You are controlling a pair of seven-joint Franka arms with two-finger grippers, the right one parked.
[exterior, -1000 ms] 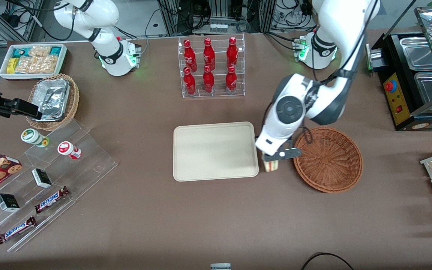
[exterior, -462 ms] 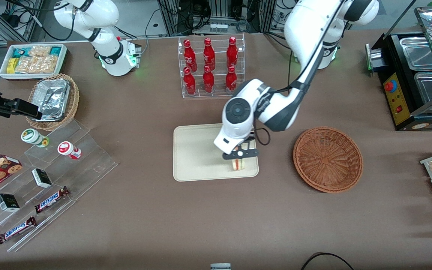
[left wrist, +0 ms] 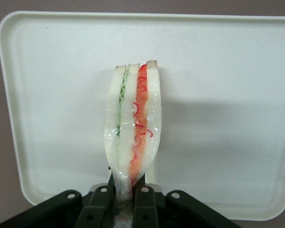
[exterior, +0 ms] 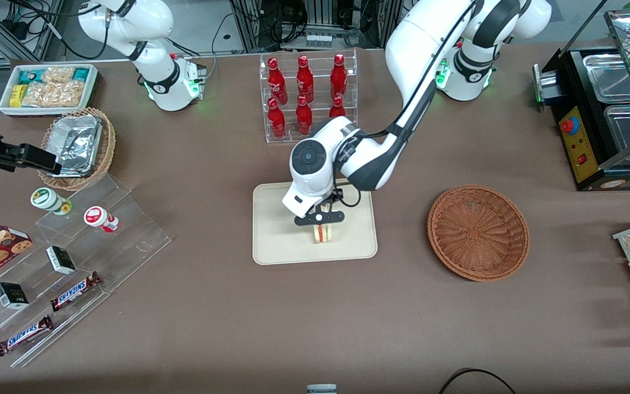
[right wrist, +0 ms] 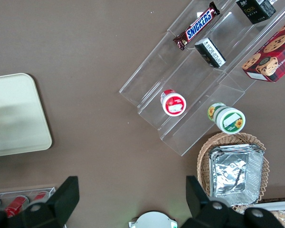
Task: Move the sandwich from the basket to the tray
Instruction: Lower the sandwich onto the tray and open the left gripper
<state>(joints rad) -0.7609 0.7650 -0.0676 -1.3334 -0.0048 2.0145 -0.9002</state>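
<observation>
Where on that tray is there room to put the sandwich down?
The flat cream rectangular tray lies bare all around the triangular white-bread sandwich, which the left gripper holds pinched over the tray's middle. The round reddish-brown wicker basket is bare too. The clear rack of red bottles is crowded.

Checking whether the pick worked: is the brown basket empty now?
Empty. The basket shows only bare weave; the sandwich is clamped in the end effector over the tray.

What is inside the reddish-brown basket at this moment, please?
Only bare weave shows in the basket. The sandwich is over the tray, clamped in the gripper.
</observation>
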